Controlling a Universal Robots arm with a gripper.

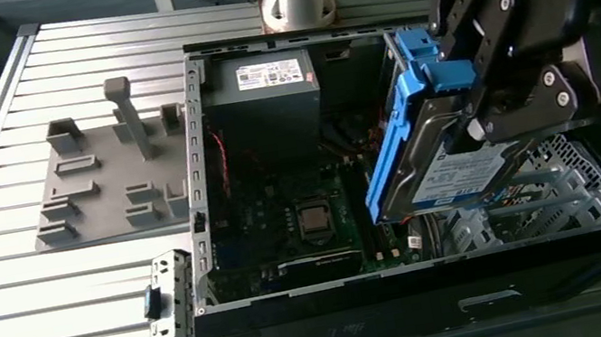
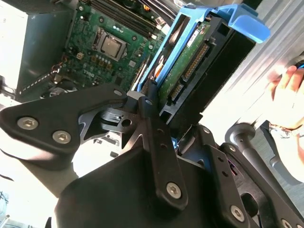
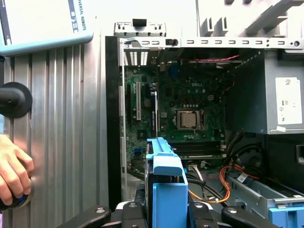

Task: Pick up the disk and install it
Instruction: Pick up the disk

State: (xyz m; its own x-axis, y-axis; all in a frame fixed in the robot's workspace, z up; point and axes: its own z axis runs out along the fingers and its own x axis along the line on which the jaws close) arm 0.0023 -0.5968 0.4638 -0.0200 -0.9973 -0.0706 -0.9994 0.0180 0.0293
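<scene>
Disk (image 1: 455,175) upper pt hid behind gripper (image 1: 465,109), hand (image 3: 12,173) cut off by edge

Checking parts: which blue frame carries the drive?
The one in the tool, above the open case, carries the disk; the other blue bracket sits inside the case.

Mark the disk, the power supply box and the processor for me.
disk (image 1: 462,178): exterior view, on its white-and-blue label.
power supply box (image 1: 262,120): exterior view, on its grey face below the sticker.
processor (image 1: 315,218): exterior view, on its metal lid.
</scene>
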